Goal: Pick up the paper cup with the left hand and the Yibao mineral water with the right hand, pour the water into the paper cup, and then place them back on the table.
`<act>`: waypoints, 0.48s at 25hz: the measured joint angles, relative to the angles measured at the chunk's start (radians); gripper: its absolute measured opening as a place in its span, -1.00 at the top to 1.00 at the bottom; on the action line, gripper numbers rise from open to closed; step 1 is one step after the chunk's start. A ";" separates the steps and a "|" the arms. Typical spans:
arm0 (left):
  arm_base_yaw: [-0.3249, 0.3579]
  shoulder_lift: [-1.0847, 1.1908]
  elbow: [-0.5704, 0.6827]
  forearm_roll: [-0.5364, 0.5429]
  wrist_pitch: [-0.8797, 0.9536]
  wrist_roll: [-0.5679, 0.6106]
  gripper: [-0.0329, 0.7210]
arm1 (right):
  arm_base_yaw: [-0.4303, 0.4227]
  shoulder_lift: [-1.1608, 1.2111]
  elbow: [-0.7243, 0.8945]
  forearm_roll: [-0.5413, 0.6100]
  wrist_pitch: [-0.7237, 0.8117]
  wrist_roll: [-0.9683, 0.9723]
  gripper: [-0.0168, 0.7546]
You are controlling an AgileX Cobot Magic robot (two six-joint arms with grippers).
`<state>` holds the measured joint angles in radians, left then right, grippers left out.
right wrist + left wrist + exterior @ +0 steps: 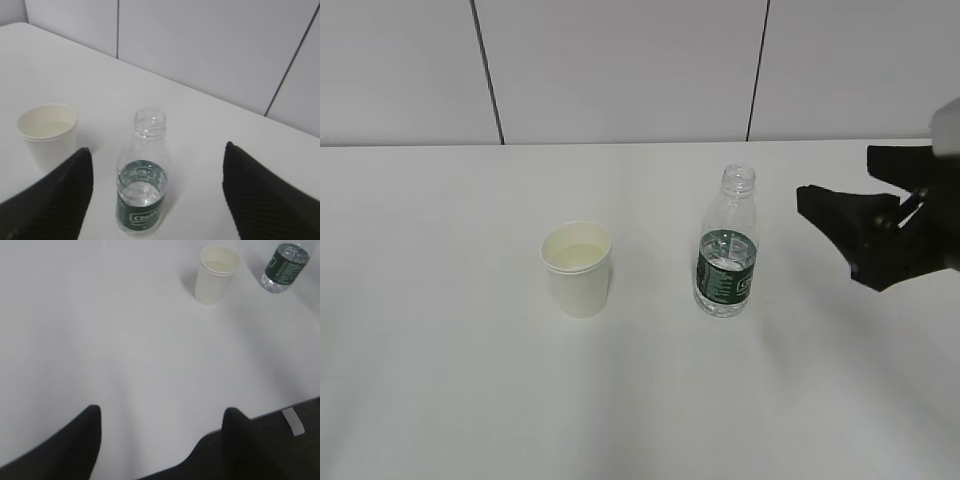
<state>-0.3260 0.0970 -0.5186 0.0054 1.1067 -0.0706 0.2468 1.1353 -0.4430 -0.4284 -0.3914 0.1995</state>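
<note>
Meanwhile, both pincers, left [160,440] and right [855,215], agape and empty, apart from upright cup [578,268] and bottle [727,245].

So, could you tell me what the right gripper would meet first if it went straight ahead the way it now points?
Most likely the Yibao mineral water: in the right wrist view it stands upright between the open fingers of the right gripper, ahead of them. The paper cup sits off to the left, probably outside that line.

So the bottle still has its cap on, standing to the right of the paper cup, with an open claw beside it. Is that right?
Not quite: the bottle has no cap; the right wrist view shows its open threaded neck. The rest holds: it stands right of the paper cup, with the open right gripper beside it, touching nothing.
</note>
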 joint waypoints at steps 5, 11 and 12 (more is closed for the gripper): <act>0.000 0.000 0.000 0.000 0.000 -0.001 -0.42 | 0.000 -0.084 -0.101 -0.033 0.318 0.021 -0.58; 0.000 0.000 0.000 0.000 0.000 -0.002 -0.42 | 0.000 -0.156 -0.219 -0.033 0.733 0.023 -0.58; 0.000 0.000 0.000 0.000 0.000 -0.002 -0.42 | 0.000 -0.162 -0.238 -0.031 0.803 0.016 -0.58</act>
<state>-0.3260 0.0970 -0.5186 0.0054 1.1067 -0.0727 0.2468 0.9738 -0.6810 -0.4592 0.4118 0.2156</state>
